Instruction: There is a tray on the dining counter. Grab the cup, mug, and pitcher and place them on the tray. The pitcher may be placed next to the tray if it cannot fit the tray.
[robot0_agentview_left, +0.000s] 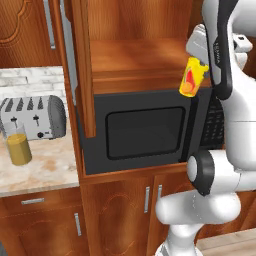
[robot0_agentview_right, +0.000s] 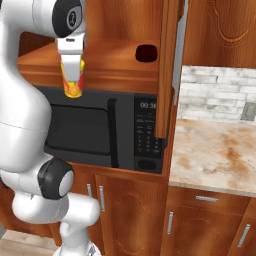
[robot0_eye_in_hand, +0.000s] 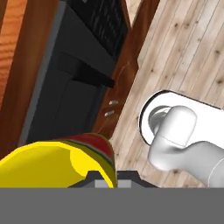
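The gripper (robot0_agentview_left: 200, 65) pinches the cup (robot0_agentview_left: 192, 76) at upper right, before the microwave (robot0_agentview_left: 145, 132). The pitcher (robot0_agentview_left: 19, 146) stands lower left.

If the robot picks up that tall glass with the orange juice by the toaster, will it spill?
It might. The pitcher is tall and narrow with no lid visible, so it looks apt to tip if pushed. It is well filled, so probably heavy for its size. Smooth clear glass may also be slippery and breakable for the end effector, now gripping the cup.

Reddish wood cabinets (robot0_agentview_left: 120, 210), built-in black microwave (robot0_agentview_left: 145, 132), marble counter (robot0_agentview_right: 215, 155), possibly plank floor (robot0_eye_in_hand: 183, 57)
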